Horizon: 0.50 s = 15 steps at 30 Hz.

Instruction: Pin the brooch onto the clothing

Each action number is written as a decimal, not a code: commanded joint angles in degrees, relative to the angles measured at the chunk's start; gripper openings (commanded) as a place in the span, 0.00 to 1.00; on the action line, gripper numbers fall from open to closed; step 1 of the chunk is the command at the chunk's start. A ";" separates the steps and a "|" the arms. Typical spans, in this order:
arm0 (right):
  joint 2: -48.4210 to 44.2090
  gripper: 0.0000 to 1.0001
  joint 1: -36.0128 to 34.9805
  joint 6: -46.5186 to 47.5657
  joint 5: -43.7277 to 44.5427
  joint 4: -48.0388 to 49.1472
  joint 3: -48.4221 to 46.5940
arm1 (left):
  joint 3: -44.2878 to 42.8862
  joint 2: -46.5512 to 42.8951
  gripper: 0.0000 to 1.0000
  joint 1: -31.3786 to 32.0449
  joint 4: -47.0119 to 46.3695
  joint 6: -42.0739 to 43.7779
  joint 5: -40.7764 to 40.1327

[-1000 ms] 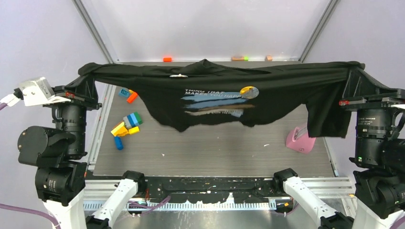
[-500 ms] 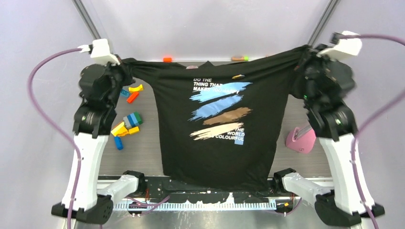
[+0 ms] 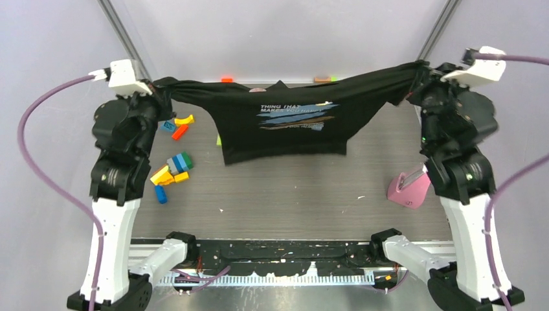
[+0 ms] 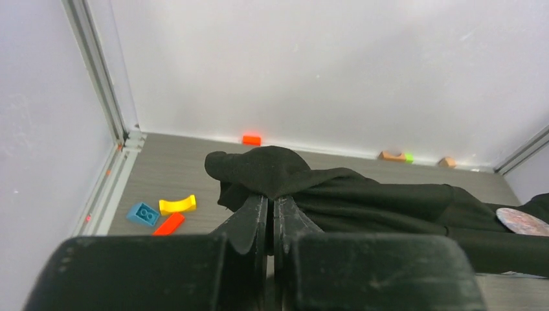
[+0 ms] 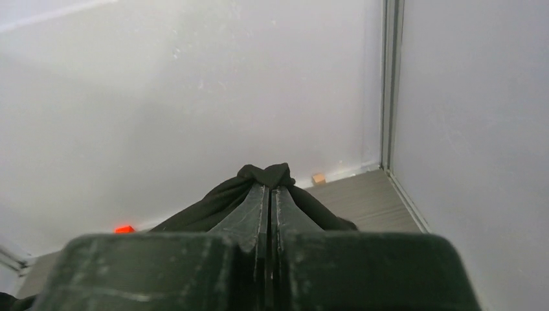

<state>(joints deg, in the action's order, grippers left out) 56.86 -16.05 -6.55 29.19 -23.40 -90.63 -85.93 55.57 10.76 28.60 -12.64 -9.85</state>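
Observation:
The clothing, a black T-shirt [image 3: 285, 129] with white text and blue and tan streaks, hangs stretched above the back of the table. My left gripper [image 3: 158, 85] is shut on its left shoulder, seen bunched at my fingertips in the left wrist view [image 4: 270, 194]. My right gripper [image 3: 417, 68] is shut on its right shoulder, also seen in the right wrist view [image 5: 270, 184]. A small round brooch [image 3: 325, 103] sits on the shirt front at the print's upper right. A pinkish round disc [image 3: 257, 90] lies by the collar; it also shows in the left wrist view [image 4: 521, 220].
Several toy bricks [image 3: 171, 170] lie on the table at the left. A pink object [image 3: 408, 186] sits at the right edge. Small orange [image 3: 226, 80] and tan [image 3: 322, 79] blocks lie along the back wall. Walls and frame posts close in the sides.
Half a second ago the shirt hung at full length facing the camera. Now its hem has swung back and it looks much shorter. Both arms shifted slightly, still holding the shoulders.

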 commanded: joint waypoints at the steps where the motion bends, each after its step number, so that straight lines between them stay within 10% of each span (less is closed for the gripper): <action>1: -5.75 0.00 0.15 -1.65 -3.08 -0.27 -4.67 | -2.64 -6.51 0.00 -0.39 -1.22 2.72 -2.58; 15: -11.22 0.00 0.15 -1.33 -0.42 -4.48 -2.88 | -6.86 -9.59 0.00 -0.39 4.71 3.04 1.56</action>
<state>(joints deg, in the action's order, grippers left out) 44.23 -16.05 -7.94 24.93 -27.99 -95.72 -93.21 44.23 10.76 31.88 -10.02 -8.12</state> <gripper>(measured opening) 0.037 0.022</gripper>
